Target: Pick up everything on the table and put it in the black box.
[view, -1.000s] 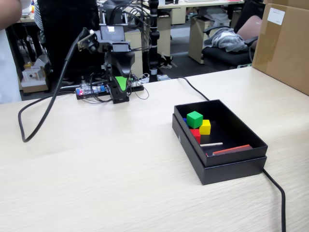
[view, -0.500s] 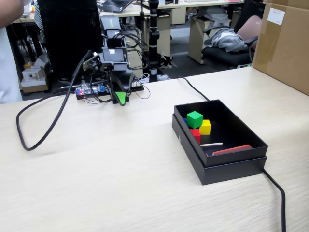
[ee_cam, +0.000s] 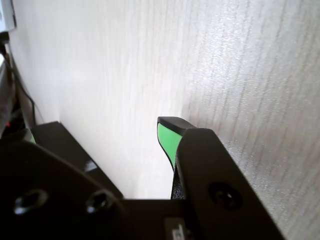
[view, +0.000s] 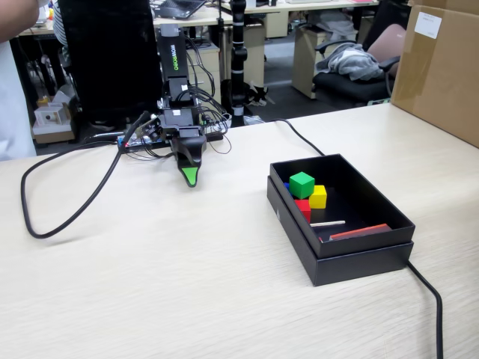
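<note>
The arm is folding down: a second ago its pincer (view: 191,178) hung higher by the base, and now the green tip dips almost to the counter (view: 150,254) at about ten o'clock from the box (view: 374,217), well apart from it. It carries nothing, but I cannot tell whether the jaws are parted or closed; the wrist view shows one green pad (ee_cam: 167,140) over bare wood and the other jaw mostly hidden. Inside the box, toward its eleven o'clock corner, the green cube (view: 301,184) sits atop the red cube (view: 302,206), the yellow cube (view: 318,197) touches them, and a sliver of the blue cube (view: 287,186) peeks from behind. I see no cube left on the counter, so the job looks finished and the arm seems to be parking.
</note>
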`<state>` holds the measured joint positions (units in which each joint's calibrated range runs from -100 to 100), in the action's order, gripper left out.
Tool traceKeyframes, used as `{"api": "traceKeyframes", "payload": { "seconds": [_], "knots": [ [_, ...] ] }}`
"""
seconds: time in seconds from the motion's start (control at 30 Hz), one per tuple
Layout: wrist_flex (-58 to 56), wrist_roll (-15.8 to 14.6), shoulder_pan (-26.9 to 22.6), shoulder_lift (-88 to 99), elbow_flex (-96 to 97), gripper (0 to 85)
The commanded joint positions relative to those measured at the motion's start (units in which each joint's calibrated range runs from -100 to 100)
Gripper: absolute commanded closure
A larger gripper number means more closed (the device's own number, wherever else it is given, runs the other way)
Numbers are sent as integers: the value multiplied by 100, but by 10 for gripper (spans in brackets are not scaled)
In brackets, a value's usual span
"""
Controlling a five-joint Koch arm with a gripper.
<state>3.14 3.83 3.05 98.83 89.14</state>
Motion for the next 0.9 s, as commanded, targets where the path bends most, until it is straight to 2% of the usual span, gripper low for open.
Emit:
{"api": "traceKeyframes", "payload": {
  "seconds": [0.0, 0.3, 0.53, 0.6, 0.7, 0.87],
  "knots": [
    [684, 20, -15, 117, 162, 376],
    [874, -107, -107, 117, 832, 375],
    [252, -107, -98, 117, 860, 372],
    [36, -39, -63, 117, 860, 372],
    [-180, 435, -39, 117, 851, 372],
    [-180, 420, -39, 117, 841, 372]
  ]
}}
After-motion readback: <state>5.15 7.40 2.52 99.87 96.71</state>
